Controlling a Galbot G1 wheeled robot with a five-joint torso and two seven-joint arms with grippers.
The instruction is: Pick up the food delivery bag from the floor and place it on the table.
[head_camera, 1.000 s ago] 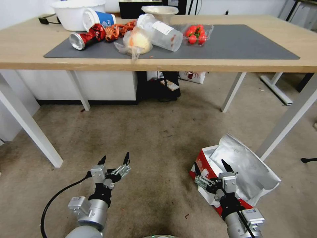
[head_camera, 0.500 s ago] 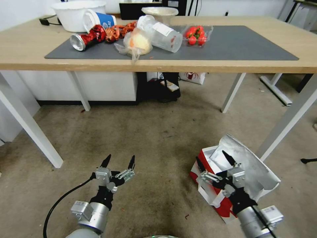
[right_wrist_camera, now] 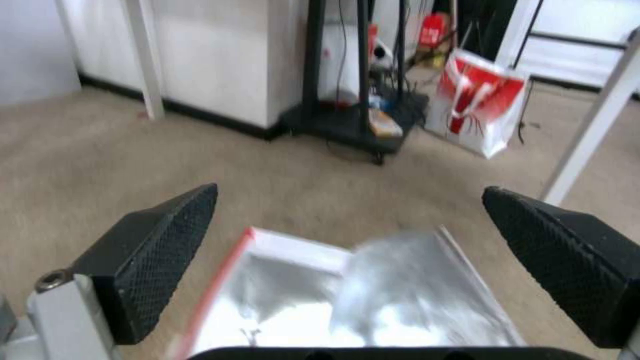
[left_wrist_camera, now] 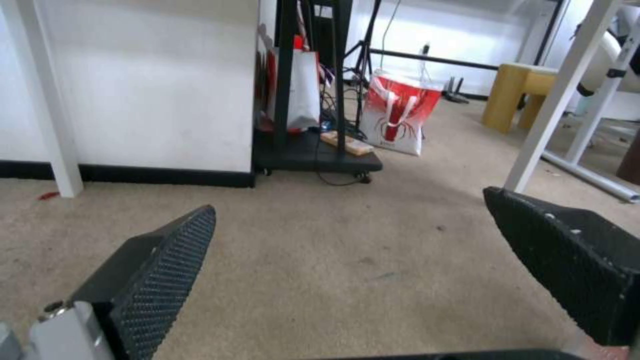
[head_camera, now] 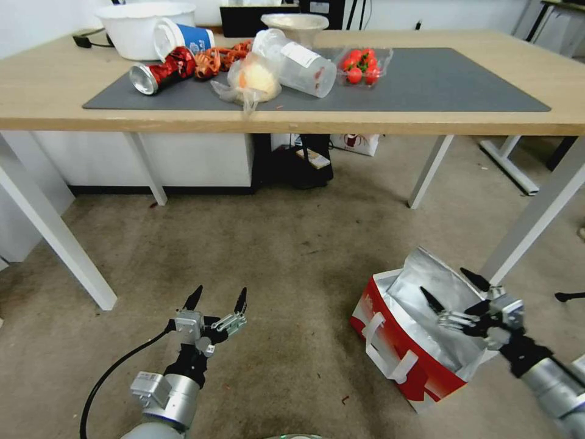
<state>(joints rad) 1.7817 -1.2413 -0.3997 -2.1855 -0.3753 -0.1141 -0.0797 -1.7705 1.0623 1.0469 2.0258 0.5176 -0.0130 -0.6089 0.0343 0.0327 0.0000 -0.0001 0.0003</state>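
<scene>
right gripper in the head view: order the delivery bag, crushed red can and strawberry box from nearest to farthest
From the right gripper:
1. food delivery bag, directly beneath it on the floor.
2. strawberry box, on the table's mat.
3. crushed red can, far left of the mat.

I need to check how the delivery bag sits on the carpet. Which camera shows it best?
The head view: the whole food delivery bag stands open on the floor, right gripper above it. The right wrist view catches just its foil mouth.
</scene>
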